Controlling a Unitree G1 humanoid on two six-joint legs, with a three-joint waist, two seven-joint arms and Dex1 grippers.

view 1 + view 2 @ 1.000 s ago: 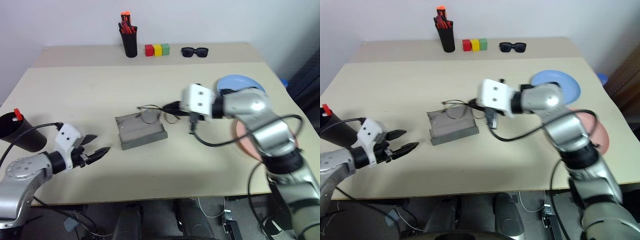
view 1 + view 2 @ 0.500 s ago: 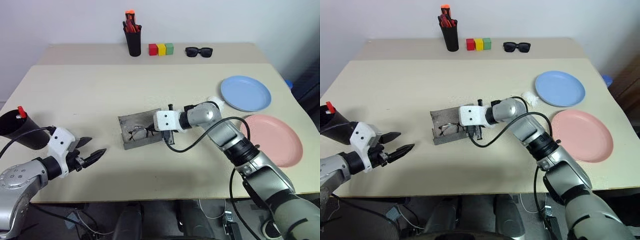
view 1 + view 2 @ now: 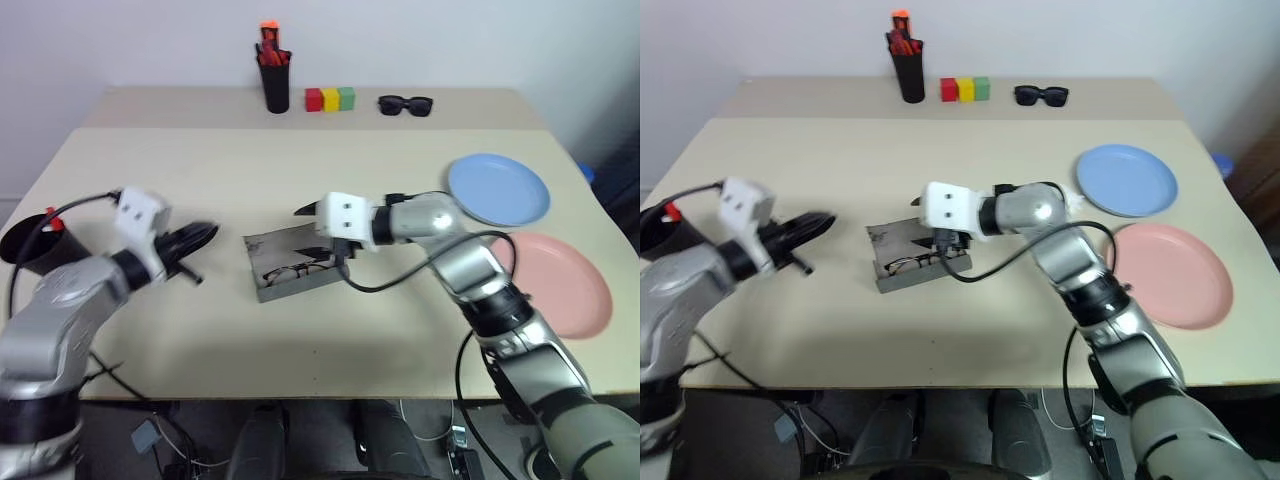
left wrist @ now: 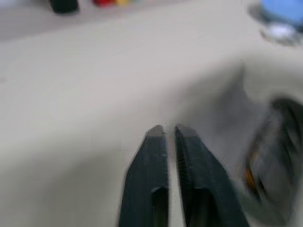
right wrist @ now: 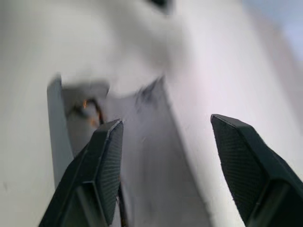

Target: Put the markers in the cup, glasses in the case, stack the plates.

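The wire-framed glasses (image 3: 291, 271) lie inside the grey case (image 3: 277, 246) at mid-table. My right gripper (image 3: 315, 232) hovers just above the case's far right side. It is open, its fingers (image 5: 106, 156) wide apart with nothing between them. My left gripper (image 3: 200, 240) hangs over the table left of the case, its fingers (image 4: 151, 161) pressed nearly together and empty. The black cup (image 3: 22, 243) stands at the far left edge, with a marker's red cap (image 3: 56, 222) sticking out of it. The blue plate (image 3: 498, 189) and the pink plate (image 3: 562, 284) lie side by side on the right.
At the back edge stand a narrow black holder of orange-red pens (image 3: 274, 86), a row of red, yellow and green blocks (image 3: 330, 98) and black sunglasses (image 3: 405, 103). A black cable hangs from my right wrist near the case.
My right gripper has opened and let go of the glasses, which now lie in the case. My left gripper has risen and moved toward the case, its fingers closing.
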